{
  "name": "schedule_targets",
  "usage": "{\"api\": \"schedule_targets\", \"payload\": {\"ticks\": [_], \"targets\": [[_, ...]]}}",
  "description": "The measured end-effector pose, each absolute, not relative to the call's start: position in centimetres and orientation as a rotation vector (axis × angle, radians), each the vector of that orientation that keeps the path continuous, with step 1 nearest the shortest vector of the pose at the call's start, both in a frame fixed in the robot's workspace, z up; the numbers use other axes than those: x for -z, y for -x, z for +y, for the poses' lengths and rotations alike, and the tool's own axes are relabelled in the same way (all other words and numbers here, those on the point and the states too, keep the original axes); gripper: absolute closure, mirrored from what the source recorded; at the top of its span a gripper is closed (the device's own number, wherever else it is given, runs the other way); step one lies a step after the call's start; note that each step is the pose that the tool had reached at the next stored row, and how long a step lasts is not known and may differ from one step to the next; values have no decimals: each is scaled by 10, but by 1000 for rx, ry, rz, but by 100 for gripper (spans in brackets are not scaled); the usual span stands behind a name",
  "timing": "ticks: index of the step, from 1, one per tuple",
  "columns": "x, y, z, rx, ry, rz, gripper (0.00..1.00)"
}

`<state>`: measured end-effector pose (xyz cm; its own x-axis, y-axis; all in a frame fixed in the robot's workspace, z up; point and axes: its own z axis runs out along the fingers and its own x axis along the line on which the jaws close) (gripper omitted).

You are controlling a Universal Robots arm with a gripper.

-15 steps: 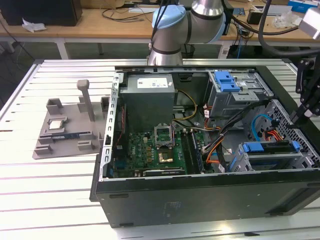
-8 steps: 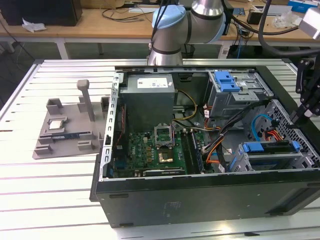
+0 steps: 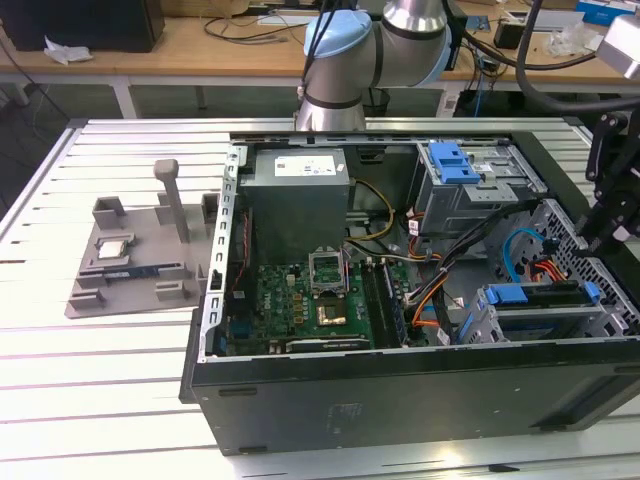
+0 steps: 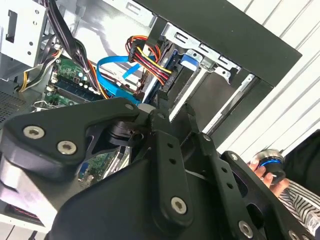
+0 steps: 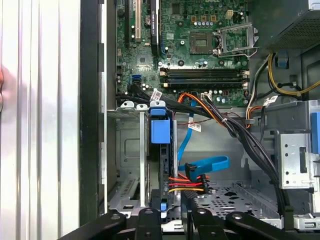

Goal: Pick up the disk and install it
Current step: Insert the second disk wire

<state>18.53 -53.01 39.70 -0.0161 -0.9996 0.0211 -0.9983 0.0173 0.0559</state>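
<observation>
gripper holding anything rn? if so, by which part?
Cannot tell. The gripper hangs over the drive cage at the exterior view's right; no view shows anything in its grasp. A blue-railed disk sits on edge in the cage.

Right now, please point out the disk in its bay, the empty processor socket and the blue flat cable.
disk (image 5: 160, 131): first wrist view, on its blue rail end.
processor socket (image 5: 200, 43): first wrist view, on its centre.
blue flat cable (image 5: 209, 164): first wrist view, mid-ribbon.
</observation>
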Motion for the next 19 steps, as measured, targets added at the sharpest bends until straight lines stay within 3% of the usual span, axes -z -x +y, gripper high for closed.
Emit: {"api": "schedule_targets", "payload": {"ticks": [19], "targets": [[-380, -169, -510, 33, -2249, -2116, 70]]}}
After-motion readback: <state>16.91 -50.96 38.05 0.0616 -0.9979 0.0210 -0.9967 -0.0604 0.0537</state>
